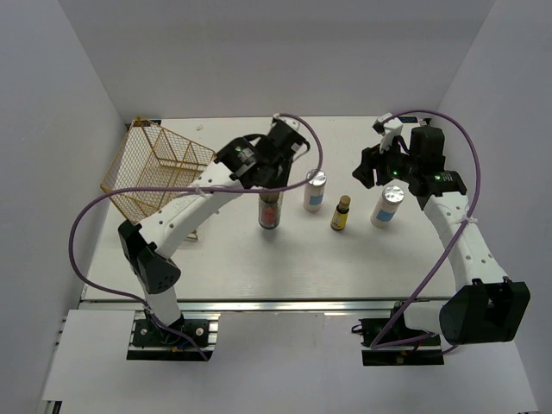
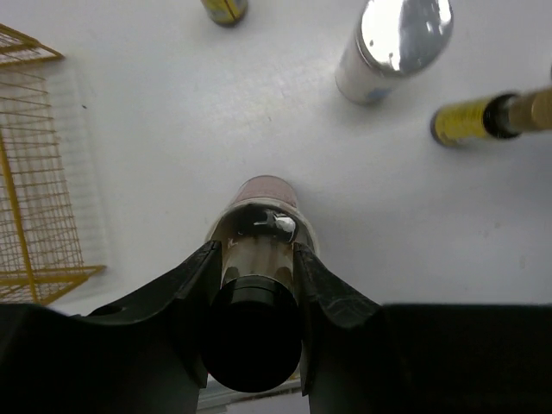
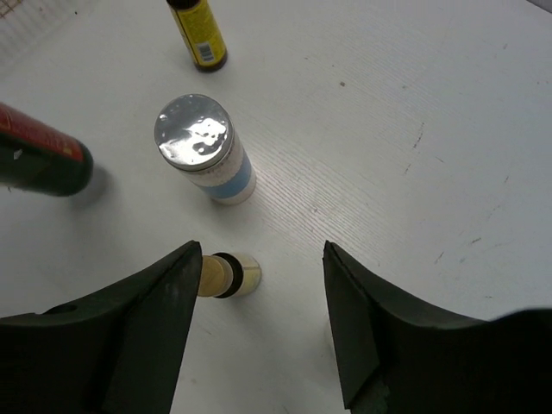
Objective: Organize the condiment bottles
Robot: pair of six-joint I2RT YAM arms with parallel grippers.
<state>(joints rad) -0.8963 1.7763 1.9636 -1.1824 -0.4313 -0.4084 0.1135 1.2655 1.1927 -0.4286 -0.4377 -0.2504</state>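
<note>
My left gripper (image 2: pixel 256 246) is shut round the upper part of the large dark bottle (image 2: pixel 263 207) with a black cap and red label, which hangs clear of the table in the top view (image 1: pixel 271 210) under that gripper (image 1: pixel 259 168). A white silver-capped bottle (image 1: pixel 315 191), an amber yellow-label bottle (image 1: pixel 341 213) and a second white bottle (image 1: pixel 387 205) stand in a row to its right. My right gripper (image 1: pixel 377 168) is open and empty, above the amber bottle (image 3: pixel 228 274). A second amber bottle (image 3: pixel 198 34) stands farther off and also shows in the left wrist view (image 2: pixel 224 9).
The gold wire basket (image 1: pixel 155 168) lies tilted at the back left and shows at the left edge of the left wrist view (image 2: pixel 34 172). White walls close the table on three sides. The purple cables loop above both arms.
</note>
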